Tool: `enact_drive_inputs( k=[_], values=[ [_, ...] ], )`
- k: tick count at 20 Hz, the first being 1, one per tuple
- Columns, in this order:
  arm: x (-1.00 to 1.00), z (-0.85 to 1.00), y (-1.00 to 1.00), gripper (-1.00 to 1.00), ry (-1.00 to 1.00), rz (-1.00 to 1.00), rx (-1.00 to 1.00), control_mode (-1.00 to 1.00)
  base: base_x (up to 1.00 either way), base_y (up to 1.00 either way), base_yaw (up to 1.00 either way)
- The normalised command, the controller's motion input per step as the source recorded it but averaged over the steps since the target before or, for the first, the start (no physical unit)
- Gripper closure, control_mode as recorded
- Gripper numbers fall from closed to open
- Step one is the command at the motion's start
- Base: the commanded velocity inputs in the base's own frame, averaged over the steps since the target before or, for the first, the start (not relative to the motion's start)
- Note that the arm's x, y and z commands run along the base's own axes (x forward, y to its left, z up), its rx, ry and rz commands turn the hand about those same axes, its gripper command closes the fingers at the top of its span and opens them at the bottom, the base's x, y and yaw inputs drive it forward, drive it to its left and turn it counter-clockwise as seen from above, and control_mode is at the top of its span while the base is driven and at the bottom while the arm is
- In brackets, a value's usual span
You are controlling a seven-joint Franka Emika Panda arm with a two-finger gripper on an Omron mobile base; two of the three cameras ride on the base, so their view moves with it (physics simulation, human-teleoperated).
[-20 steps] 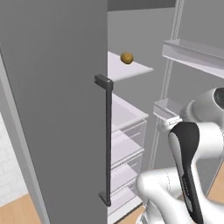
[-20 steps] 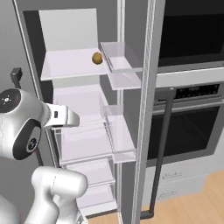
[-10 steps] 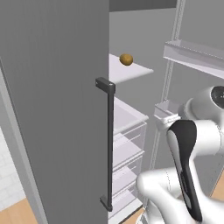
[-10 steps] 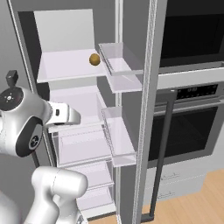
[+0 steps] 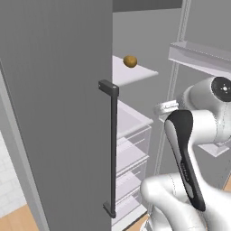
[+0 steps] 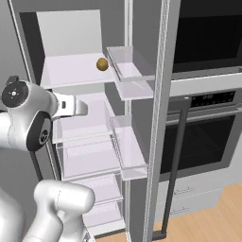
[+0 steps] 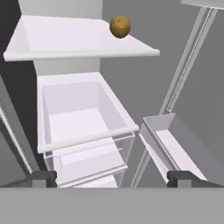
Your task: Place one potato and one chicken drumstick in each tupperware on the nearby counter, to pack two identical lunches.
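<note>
From my left base view, the grey fridge door point(image 5: 54, 113) stands open and blocks the whole left side, its dark bar handle point(image 5: 113, 149) running down its near edge, so the left ends of the shelves are hidden behind it. Past that edge I see one potato point(image 5: 130, 61) sitting on the upper shelf point(image 5: 135, 74), close to the shelf's right edge and toward the back; what lies farther left on that shelf is cut off by the door. My own forearm covers the lower right of that view. In my hand view the same potato point(image 7: 120, 26) rests near the right edge of the upper shelf point(image 7: 78, 41), with bare shelf stretching to its left and a thin front lip below it. Beneath it a clear drawer point(image 7: 83, 118) stands open and looks bare inside, and lower drawers fade out behind my pincer point(image 7: 111, 178), whose two dark tips sit far apart at the bottom corners, spread wide and holding nothing. To the right a door bin point(image 7: 175, 144) juts in, leaving a narrow gap between it and the drawer. From the right base view the potato point(image 6: 101, 64) lies just beside the upper door bin point(image 6: 130, 64), apart from it, while the door's long edge point(image 6: 156, 118) cuts down the middle and the dark oven point(image 6: 203, 132) sits beyond it on the right.
</note>
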Motion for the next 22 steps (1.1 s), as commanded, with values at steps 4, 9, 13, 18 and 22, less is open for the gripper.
enact_drive_inputs(
  k=[4,9,13,18,22],
  values=[
    [0.31,0.49,0.14,-1.0,-0.09,0.0,0.2,-1.0,0.0,0.0,0.0],
    [0.48,0.17,0.15,-1.0,-0.04,-0.01,0.11,-1.0,0.0,0.0,0.0],
    [0.72,0.14,0.01,-1.0,-0.01,-0.04,0.05,-1.0,0.0,0.0,0.0],
    [0.63,0.13,0.12,-1.0,0.0,-0.04,0.0,-1.0,0.0,0.0,0.0],
    [0.76,0.08,0.1,-1.0,0.0,-0.05,0.0,-1.0,0.0,0.0,0.0]
  ],
)
